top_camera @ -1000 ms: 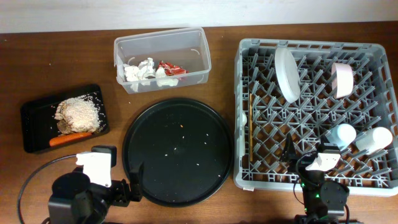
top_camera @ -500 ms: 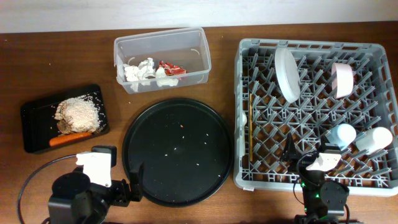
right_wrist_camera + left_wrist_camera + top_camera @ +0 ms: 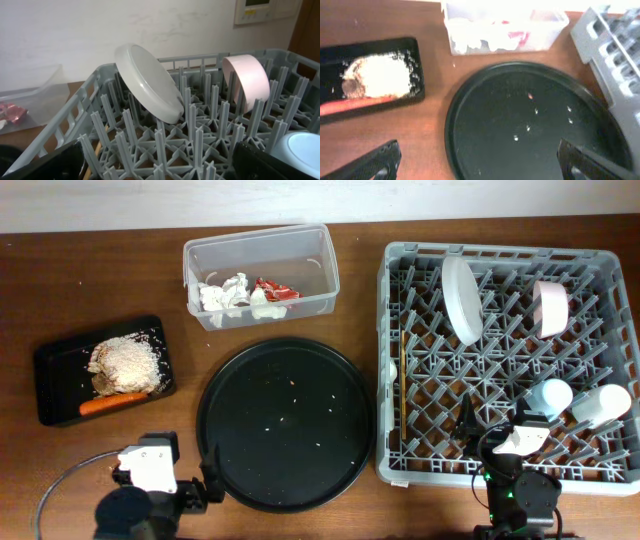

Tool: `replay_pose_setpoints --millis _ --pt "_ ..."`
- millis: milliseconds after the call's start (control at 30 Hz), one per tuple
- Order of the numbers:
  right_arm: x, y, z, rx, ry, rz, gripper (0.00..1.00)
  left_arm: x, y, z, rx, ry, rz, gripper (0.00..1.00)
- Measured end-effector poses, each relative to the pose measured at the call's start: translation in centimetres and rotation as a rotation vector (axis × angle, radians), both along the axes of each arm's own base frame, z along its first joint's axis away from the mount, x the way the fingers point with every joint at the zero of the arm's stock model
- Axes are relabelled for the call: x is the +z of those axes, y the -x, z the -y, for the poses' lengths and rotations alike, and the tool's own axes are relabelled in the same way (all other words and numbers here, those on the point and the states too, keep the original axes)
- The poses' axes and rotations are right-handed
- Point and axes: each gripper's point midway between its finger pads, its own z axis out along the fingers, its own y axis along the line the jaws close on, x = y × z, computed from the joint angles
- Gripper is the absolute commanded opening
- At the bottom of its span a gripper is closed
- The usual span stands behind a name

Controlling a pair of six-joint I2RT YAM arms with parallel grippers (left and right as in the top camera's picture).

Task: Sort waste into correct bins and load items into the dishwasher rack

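Note:
The grey dishwasher rack (image 3: 500, 252) on the right holds an off-white plate (image 3: 462, 300), a pink bowl (image 3: 550, 308), two pale cups (image 3: 550, 395) and chopsticks (image 3: 402, 390). The clear tub (image 3: 328, 275) holds white napkins (image 3: 232, 295) and a red wrapper (image 3: 275, 290). The small black tray (image 3: 55, 385) holds beige food (image 3: 125, 362) and a carrot (image 3: 112, 402). My left gripper (image 3: 480, 165) is open and empty, high over the front left rim of the round tray. My right gripper (image 3: 160, 165) is open and empty over the rack's front pegs, facing the plate (image 3: 150, 80) and bowl (image 3: 247, 77).
A large round black tray (image 3: 287, 423) with a few crumbs lies between the small black tray and the rack. Both arm bases stand at the table's front edge. A cable loops at the front left.
My left arm has drawn back toward the front edge of the table. The right arm and all objects have not moved.

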Motion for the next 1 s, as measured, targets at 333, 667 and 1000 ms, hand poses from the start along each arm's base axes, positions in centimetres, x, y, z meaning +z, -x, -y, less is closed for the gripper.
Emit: replay_pose_setpoints --millis 333,667,1000 --pt "0.0 0.0 0.0 -0.002 0.000 0.001 0.98 -0.6 -6.8 0.7 -0.027 -0.057 0.635 0.99" --pt "0.0 0.0 0.0 -0.002 0.000 0.001 0.98 -5.6 -6.9 0.9 -0.073 -0.151 0.454 0.99" --pt "0.0 0.0 0.0 -0.002 0.000 0.001 0.98 -5.6 -6.9 0.9 -0.074 -0.154 0.454 0.99"
